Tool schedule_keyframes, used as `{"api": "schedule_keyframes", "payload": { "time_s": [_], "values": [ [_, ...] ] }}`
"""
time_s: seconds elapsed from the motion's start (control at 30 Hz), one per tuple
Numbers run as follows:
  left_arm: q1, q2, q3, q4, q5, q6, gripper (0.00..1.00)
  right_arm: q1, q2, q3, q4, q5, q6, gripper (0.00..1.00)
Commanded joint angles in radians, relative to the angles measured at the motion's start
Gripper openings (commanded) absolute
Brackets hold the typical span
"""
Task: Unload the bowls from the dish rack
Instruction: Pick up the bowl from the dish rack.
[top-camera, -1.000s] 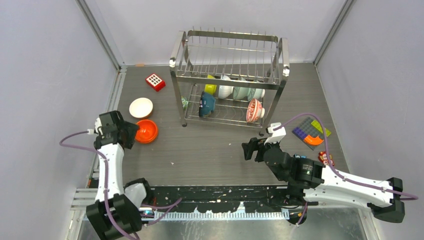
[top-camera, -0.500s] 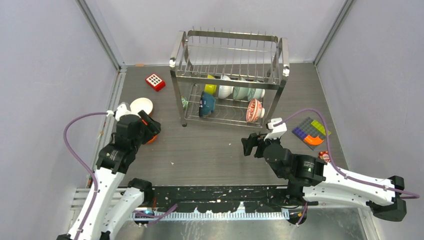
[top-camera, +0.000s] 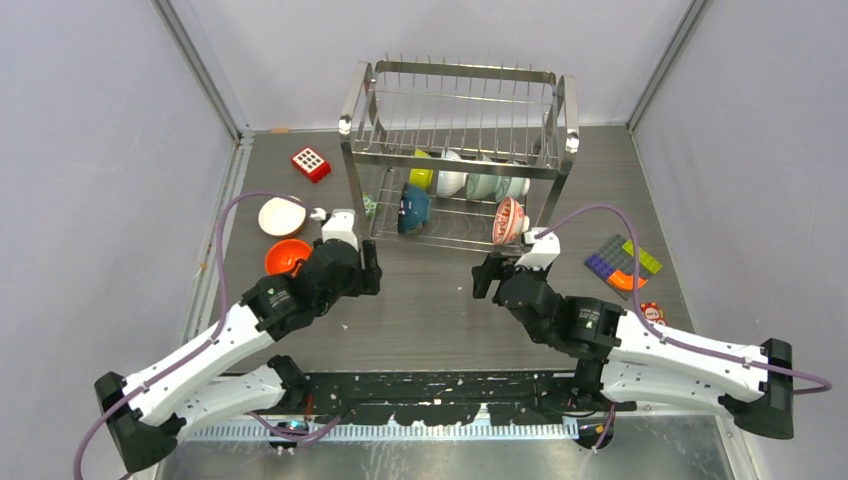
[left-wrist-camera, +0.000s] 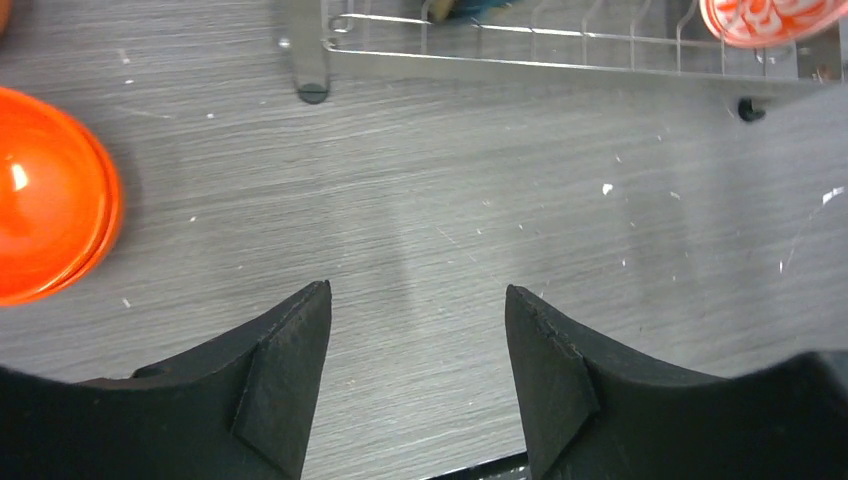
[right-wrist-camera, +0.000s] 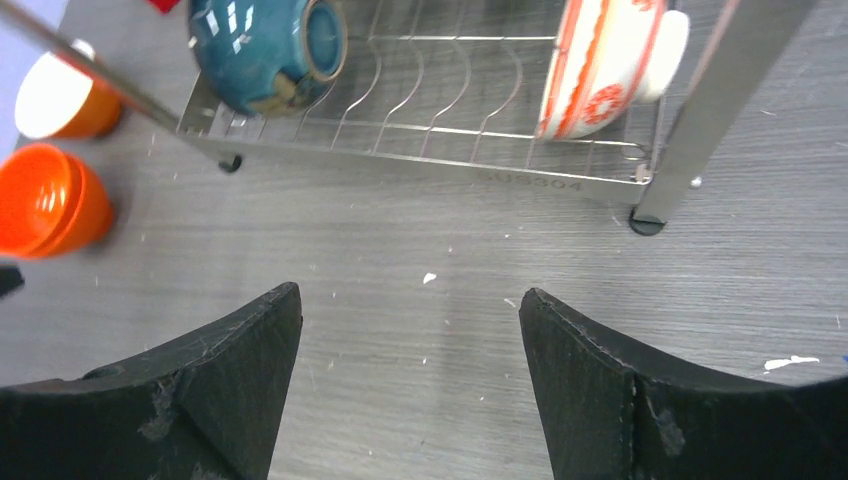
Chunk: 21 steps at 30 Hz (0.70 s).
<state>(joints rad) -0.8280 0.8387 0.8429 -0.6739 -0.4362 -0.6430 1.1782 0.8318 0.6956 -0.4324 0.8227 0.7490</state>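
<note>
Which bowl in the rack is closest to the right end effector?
The red-and-white patterned bowl, on its side at the right end of the rack's lower tier; the dark blue bowl sits further left.

Bright, even light, soft shadows, glare on the orange bowl (left-wrist-camera: 50, 200).

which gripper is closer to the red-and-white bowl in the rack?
Right. The right gripper is just in front of the red-and-white bowl, near the rack's right end; the left gripper is off toward its left end, by the orange bowl.
</note>
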Motion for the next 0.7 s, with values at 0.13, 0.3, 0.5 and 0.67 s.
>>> {"api": "schedule_keyframes", "payload": {
  "time_s": [0.13, 0.3, 0.5, 0.67],
  "values": [
    [-0.034, 0.003, -0.021, 0.234, 0.039, 0.094, 0.98, -0.148, -0.039, 0.016, -0.016, 0.052, 0.153, 0.86],
    [-0.034, 0.014, -0.086, 0.349, 0.061, 0.037, 1.00, -0.149, -0.133, 0.005, -0.056, 0.170, 0.127, 0.87],
    [-0.034, 0.108, -0.136, 0.528, 0.102, -0.023, 1.00, -0.149, -0.169, 0.025, -0.154, 0.225, 0.112, 0.87],
    [-0.034, 0.254, -0.068, 0.608, 0.084, -0.007, 0.94, -0.149, -0.168, 0.016, -0.130, 0.187, 0.086, 0.86]
  ]
}}
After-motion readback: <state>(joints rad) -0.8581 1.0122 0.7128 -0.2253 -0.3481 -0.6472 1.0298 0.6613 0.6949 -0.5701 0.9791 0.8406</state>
